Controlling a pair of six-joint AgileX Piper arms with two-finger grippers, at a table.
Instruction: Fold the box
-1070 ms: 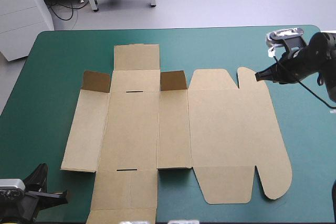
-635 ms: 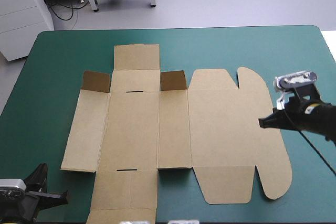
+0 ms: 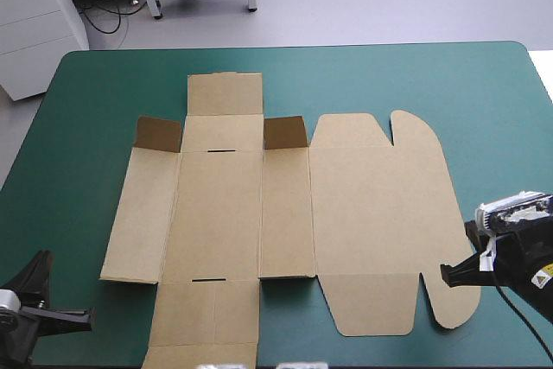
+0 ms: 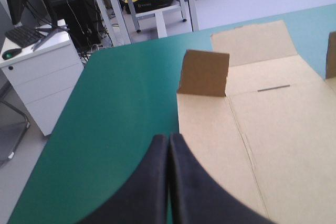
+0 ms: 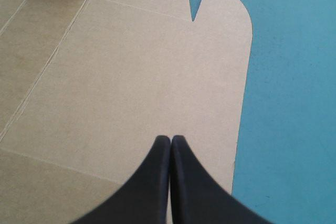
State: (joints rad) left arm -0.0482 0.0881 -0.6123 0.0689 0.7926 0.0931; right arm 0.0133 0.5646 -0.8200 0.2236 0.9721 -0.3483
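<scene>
The left gripper point(image 4: 169, 139) sits at the near left corner of the surface point(image 3: 86, 127), its black fingers pressed together in one point with nothing between them, over the teal-green cover just beside the left edge of the box point(image 3: 285, 213). The brown box lies spread flat across the middle of the surface, with two small flaps point(image 3: 158, 134) standing up at its far side. The right gripper point(image 5: 171, 139), likewise pinched together and empty, hangs over the box's right edge near the rounded lid tabs.
</scene>
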